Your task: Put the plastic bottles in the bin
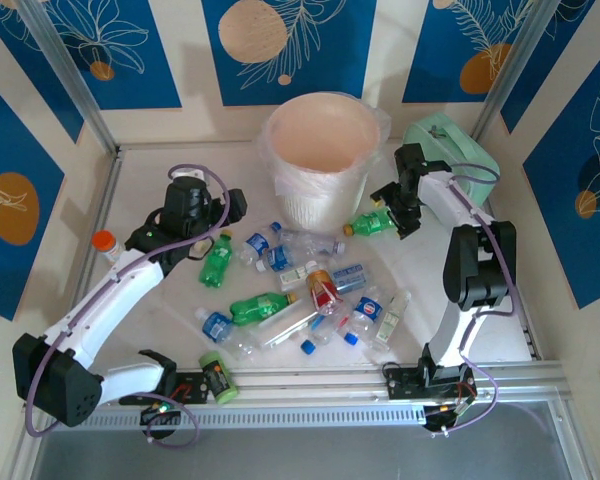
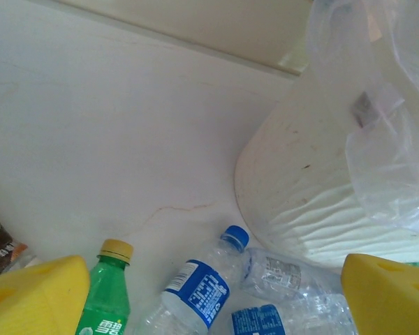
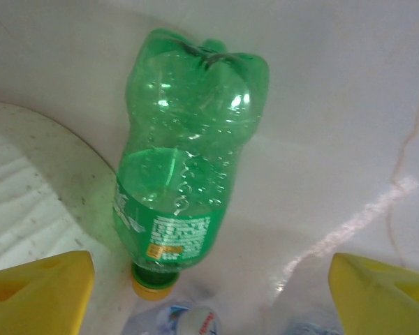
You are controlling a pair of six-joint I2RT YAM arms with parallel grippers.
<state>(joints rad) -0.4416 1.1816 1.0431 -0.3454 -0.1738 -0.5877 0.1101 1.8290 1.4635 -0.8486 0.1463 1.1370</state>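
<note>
The plastic bottles (image 1: 262, 306) lie on their sides in a loose pile on the white surface (image 1: 180, 310), just in front of the bin (image 1: 315, 195), which stands mouth up to catch them. The right end effector (image 1: 400, 212) hangs wide open over a green bottle (image 3: 181, 174) beside the bin, likely so it fits between the fingers. The left end effector (image 1: 223, 222) is open too, above the pile, holding nothing.

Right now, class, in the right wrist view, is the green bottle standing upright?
No, the green bottle lies on its side on the table beside the bin.
</note>
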